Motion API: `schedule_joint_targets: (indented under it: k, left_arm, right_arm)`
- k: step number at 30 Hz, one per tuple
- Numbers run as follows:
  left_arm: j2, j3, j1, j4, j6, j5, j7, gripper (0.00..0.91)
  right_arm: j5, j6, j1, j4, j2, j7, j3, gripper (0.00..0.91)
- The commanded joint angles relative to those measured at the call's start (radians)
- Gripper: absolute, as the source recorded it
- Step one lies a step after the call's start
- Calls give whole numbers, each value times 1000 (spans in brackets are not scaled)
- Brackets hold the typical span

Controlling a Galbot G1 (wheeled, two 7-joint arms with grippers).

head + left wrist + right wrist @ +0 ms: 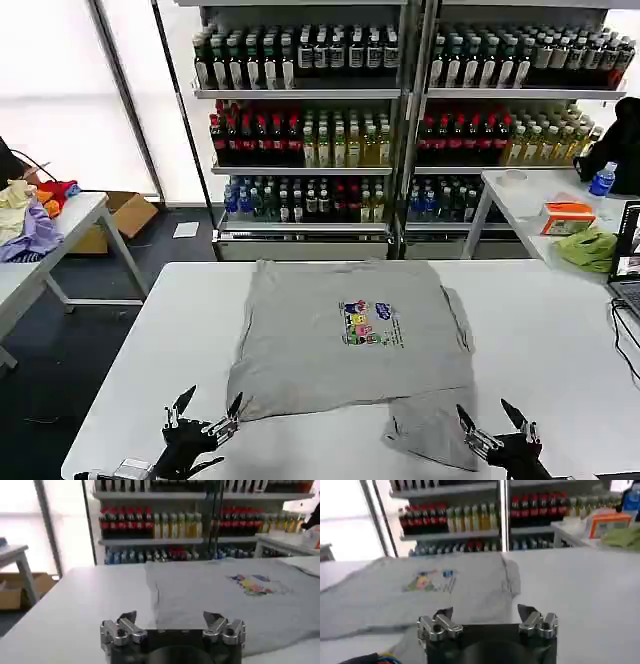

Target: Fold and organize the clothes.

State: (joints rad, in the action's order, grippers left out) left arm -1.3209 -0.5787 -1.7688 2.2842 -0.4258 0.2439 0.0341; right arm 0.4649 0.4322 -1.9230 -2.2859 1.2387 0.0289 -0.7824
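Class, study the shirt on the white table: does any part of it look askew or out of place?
Yes. The grey shirt lies mostly flat, but its near corner by the right gripper juts out past the hem as a loose flap, so the outline is uneven. Both the right gripper and the left gripper are open at the table's near edge.

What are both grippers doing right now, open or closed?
Left gripper: open, empty, near the light grey cotton shirt.
Right gripper: open, empty.
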Motion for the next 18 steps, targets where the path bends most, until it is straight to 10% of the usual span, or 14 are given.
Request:
schedule_joint_targets:
  k: [1,12,13,18]
  left_arm:
    - [196,75,37,-24,-153,200,-158,907]
    - [163,116,153,-119,-151,236,-184,907]
    - [159,121,156,-130,-151,238,-186,907]
    - [132,130,163,-164,-144,230,-185,907]
  right_arm:
    - [11,145,-36,-38,-26,-114,26,907]
    - [-37,142,-8,-50,-1,-93,94,907]
    - [-50,141,-3,-44,1,-92,102,71]
    - [-63,130,5,-29,2,-71,119,0]
